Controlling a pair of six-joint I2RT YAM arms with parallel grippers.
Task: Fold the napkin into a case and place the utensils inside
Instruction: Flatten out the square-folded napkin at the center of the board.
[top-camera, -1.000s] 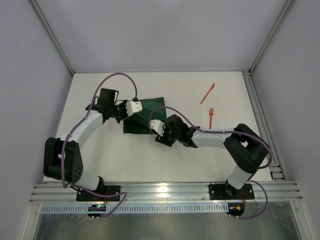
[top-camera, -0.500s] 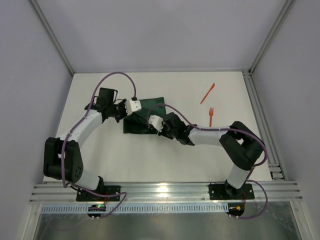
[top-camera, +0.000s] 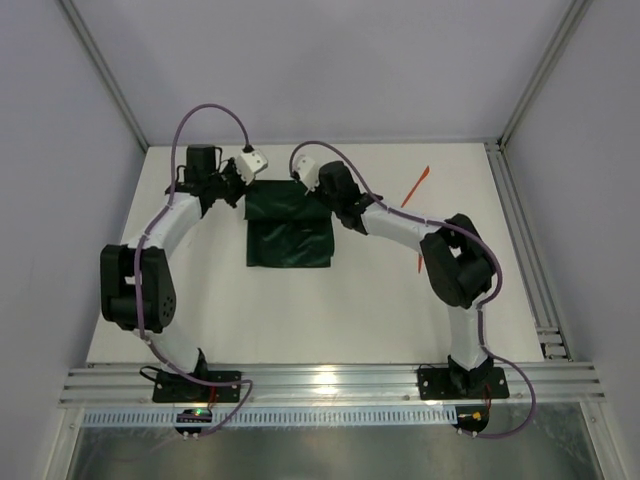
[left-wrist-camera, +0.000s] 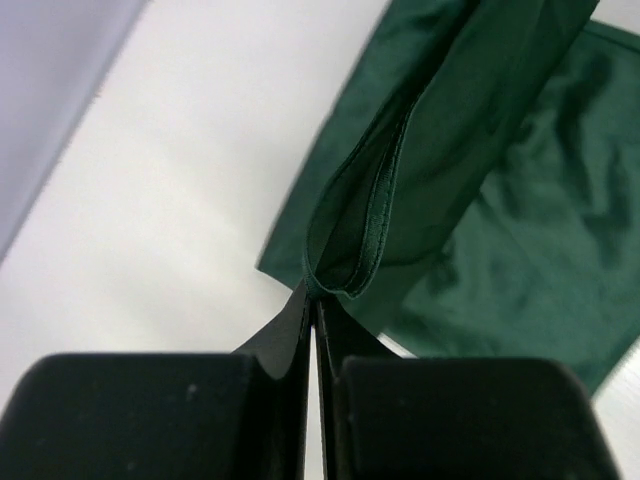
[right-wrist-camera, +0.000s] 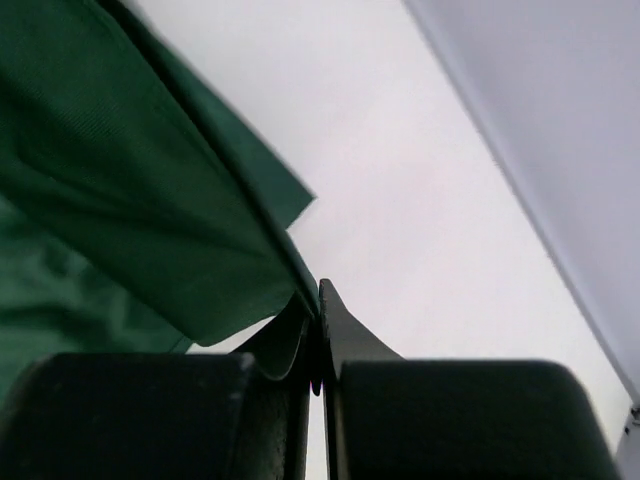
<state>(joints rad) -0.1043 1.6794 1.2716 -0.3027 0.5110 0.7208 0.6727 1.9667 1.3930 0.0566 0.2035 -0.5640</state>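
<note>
While clamped shut on the napkin's (top-camera: 288, 225) far corners near the table's (top-camera: 200, 300) far edge, left gripper (top-camera: 243, 176) and right gripper (top-camera: 302, 180) keeping level, pulling evenly, folding squarely.

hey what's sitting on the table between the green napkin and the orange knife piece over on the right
Only the right arm crosses that stretch; otherwise it is bare white table between the napkin and the knife, as the top view shows.
</note>
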